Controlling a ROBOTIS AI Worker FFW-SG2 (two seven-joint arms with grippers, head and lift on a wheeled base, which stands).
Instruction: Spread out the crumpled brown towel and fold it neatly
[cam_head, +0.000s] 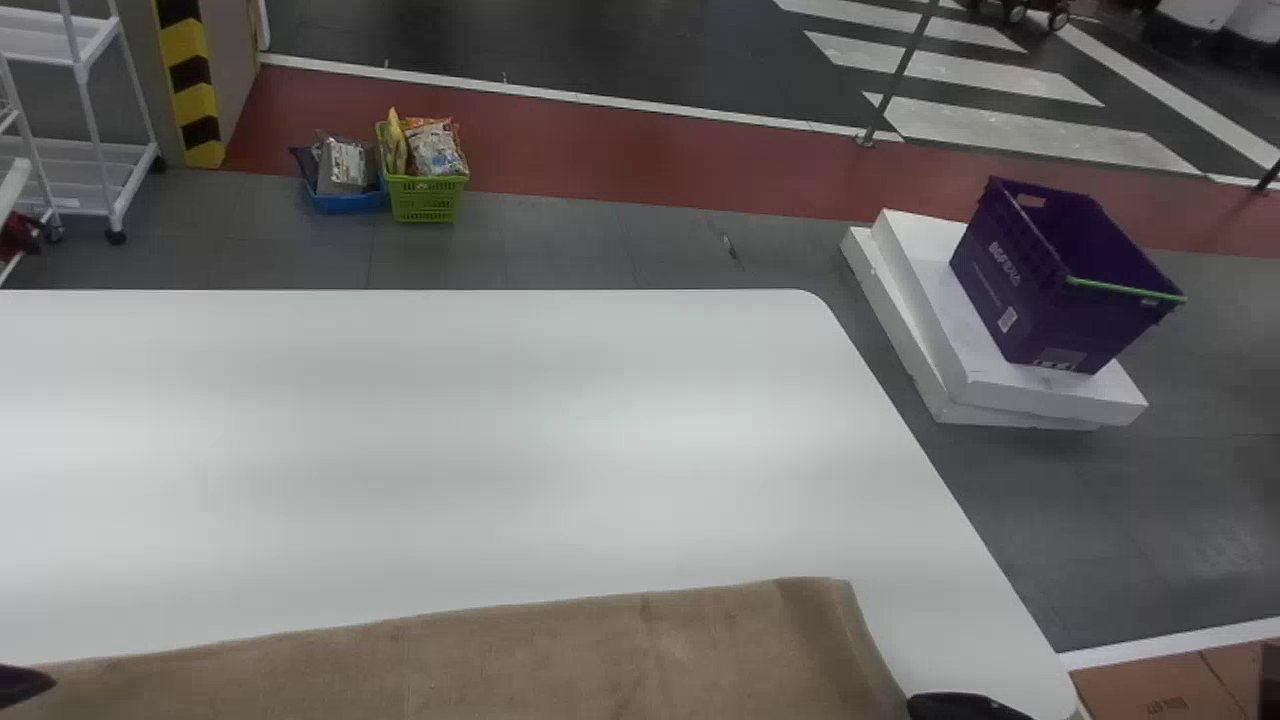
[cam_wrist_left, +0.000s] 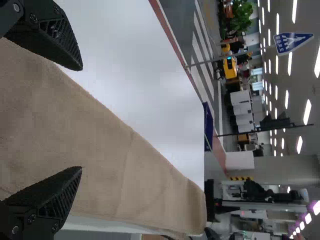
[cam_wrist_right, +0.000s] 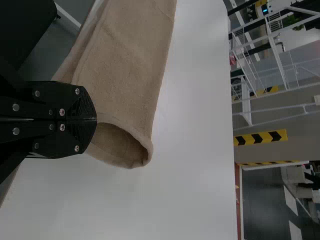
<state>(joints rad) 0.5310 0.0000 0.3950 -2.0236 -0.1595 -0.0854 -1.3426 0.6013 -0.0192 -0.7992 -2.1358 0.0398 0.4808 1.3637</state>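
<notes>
Seemingly spread, partly folded

Brown towel (cam_head: 560, 665) along the head view's bottom edge, probably doubled lengthwise; further folding and squaring-up left to do. Right hand (cam_wrist_right: 96, 120) clenched on the towel's end; left hand (cam_wrist_left: 82, 118) released above the towel. White worktop (cam_head: 450, 450) beneath; beyond, purple crate (cam_head: 1005, 285) on white slabs (cam_head: 1060, 398) at upper right, green basket (cam_head: 425, 203) at upper left.

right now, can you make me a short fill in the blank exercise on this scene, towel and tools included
The brown towel lies on a ____ table. The left tool has its two fingers spread ____. The right tool has its fingers closed ____. On the floor, the green basket stands beside a ____ bin.

Missing words: white; apart; together; blue
</notes>
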